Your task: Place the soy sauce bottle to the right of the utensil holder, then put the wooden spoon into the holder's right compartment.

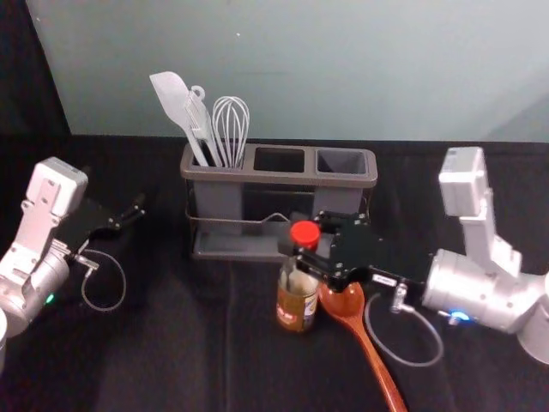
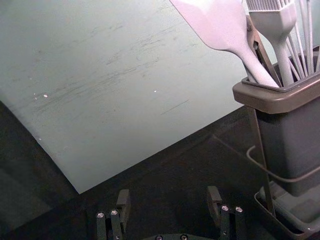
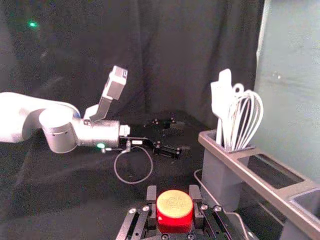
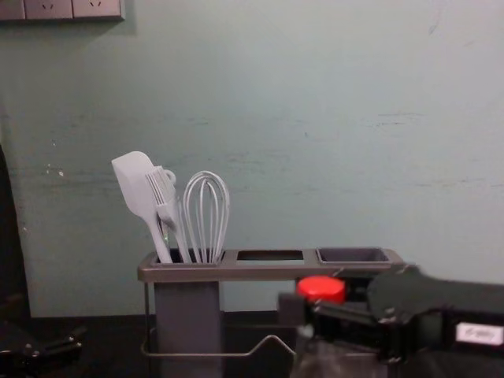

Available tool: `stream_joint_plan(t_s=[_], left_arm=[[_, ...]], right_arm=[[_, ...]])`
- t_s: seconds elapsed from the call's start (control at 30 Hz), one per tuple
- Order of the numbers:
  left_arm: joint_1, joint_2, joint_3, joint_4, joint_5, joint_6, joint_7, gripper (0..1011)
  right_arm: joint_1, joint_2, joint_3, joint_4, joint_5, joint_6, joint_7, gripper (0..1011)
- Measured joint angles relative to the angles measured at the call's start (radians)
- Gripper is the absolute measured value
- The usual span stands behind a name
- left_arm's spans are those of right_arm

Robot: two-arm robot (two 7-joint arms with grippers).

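One soy sauce bottle (image 1: 296, 313), upright, in front of utensil holder (image 1: 283, 178), slightly right of its middle. Right gripper (image 1: 298, 247) closed around bottle just below red cap (image 1: 304, 233), fingers on either side. Wooden spoon (image 1: 346, 302) on dark cloth (image 1: 171, 352), just right of bottle. Spatula (image 1: 174, 96) and whisk (image 1: 232, 120) standing in holder's left compartment. Left gripper (image 1: 135, 211) well left of holder, fingers wide apart, holding nothing.

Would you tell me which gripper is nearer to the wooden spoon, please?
Right: the right gripper, shut on the soy sauce bottle, is close by the wooden spoon's bowl; the left gripper is well away, left of the utensil holder.
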Motion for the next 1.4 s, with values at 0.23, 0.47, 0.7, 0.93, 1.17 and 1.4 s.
stream_joint_plan(t_s=[0.23,0.47,0.7,0.93,1.17,1.4], left_arm=[[0.0,0.0,0.0,0.0,0.0,0.0,0.0,1005],[0.0,0.0,0.0,0.0,0.0,0.0,0.0,1005],[0.0,0.0,0.0,0.0,0.0,0.0,0.0,1005],[0.0,0.0,0.0,0.0,0.0,0.0,0.0,1005],[0.0,0.0,0.0,0.0,0.0,0.0,0.0,1005],[0.0,0.0,0.0,0.0,0.0,0.0,0.0,1005]], right_arm=[[-0.085,0.084,0.071,-0.11,0.032,-0.003,-0.034,392],[-0.262,0.211,0.231,-0.22,0.076,-0.052,-0.095,392],[-0.366,0.254,0.351,-0.202,0.097,-0.09,-0.139,392],[-0.322,0.224,0.369,-0.123,0.094,-0.092,-0.136,392],[-0.209,0.159,0.324,-0.024,0.055,-0.062,-0.12,392],[-0.096,0.089,0.275,0.078,0.013,-0.03,-0.108,392]])
